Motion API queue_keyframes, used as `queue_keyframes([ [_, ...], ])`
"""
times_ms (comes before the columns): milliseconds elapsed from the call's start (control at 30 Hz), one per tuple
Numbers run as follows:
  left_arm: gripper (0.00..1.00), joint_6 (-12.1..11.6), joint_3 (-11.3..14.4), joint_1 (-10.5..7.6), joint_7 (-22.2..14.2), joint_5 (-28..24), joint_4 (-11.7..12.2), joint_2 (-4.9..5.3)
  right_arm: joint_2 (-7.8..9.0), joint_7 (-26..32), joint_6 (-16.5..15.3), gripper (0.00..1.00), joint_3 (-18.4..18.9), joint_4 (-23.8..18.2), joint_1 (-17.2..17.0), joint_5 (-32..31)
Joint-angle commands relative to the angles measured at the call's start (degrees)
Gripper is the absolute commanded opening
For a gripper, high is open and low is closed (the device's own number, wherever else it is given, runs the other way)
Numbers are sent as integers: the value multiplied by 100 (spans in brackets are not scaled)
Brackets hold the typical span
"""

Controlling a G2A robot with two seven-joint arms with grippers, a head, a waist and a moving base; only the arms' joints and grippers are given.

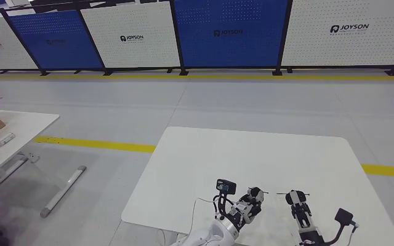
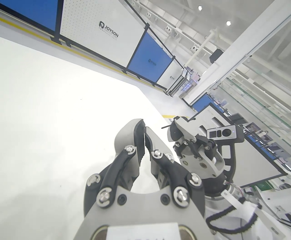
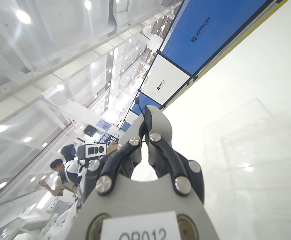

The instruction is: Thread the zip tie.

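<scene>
Two claws hover above the worktop (image 1: 246,160): the right claw (image 3: 147,113) clamped on the thin black zip tie (image 3: 138,101), ends protruding; the left claw (image 2: 144,130) closed on another. Tie judged light, springy, slippery: grip near the tail tip.

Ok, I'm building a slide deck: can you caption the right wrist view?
Right hand shut on a black zip tie, one end poking out past the fingertips.

**Pale hall, fenced by panels**

At twelve o'clock, blue and white perforated panels (image 1: 234,34) in black frames. Below them, grey floor (image 1: 215,101) crossed by yellow lines (image 1: 92,144). White table (image 1: 258,160) toward six; second table (image 1: 24,126) at nine. Overhead, round ceiling lights (image 3: 22,16).
</scene>
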Motion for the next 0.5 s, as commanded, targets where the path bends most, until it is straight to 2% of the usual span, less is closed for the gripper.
queue_keyframes([
  [0,0,0,0,0,0,0,0,0,0,0,0,0,0,0,0,0],
  [467,0,0,0,0,0,0,0,0,-8,13,18,0,4,9,31,-6],
])
